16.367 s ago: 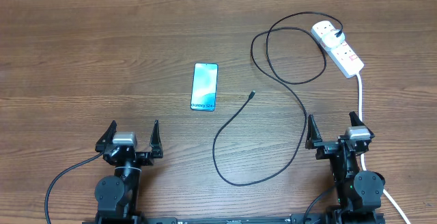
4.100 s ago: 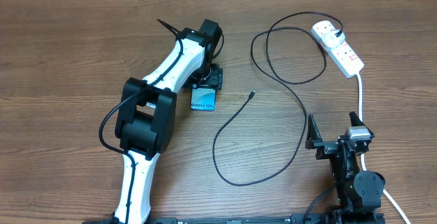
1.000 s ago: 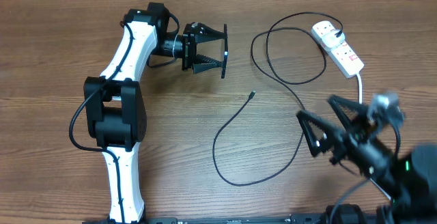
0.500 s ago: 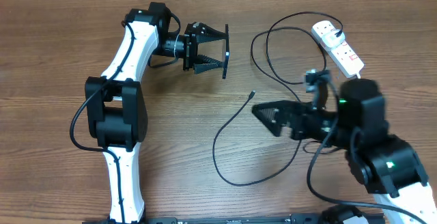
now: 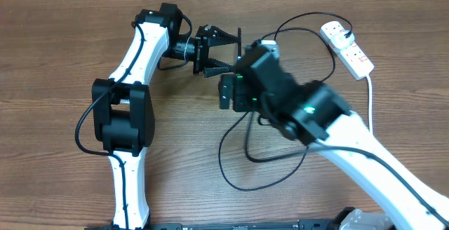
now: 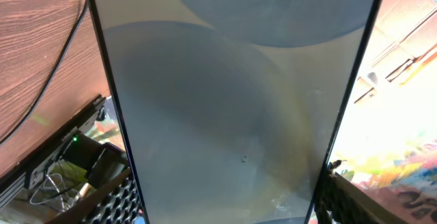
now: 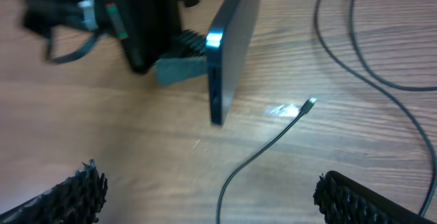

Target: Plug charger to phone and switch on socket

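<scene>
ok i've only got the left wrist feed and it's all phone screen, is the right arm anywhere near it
observer: yes. The right gripper is open, holds nothing and faces the phone from close by.
operator: and where's the charger, can't see any of it
observer: the charger lies loose on the table, its tip just right of the phone's lower end in the right wrist view, not touching it.
operator: how's the phone sitting in my gripper
observer: on edge. The left gripper clamps it from the side, and the overhead view sees it only as a thin dark line.
</scene>
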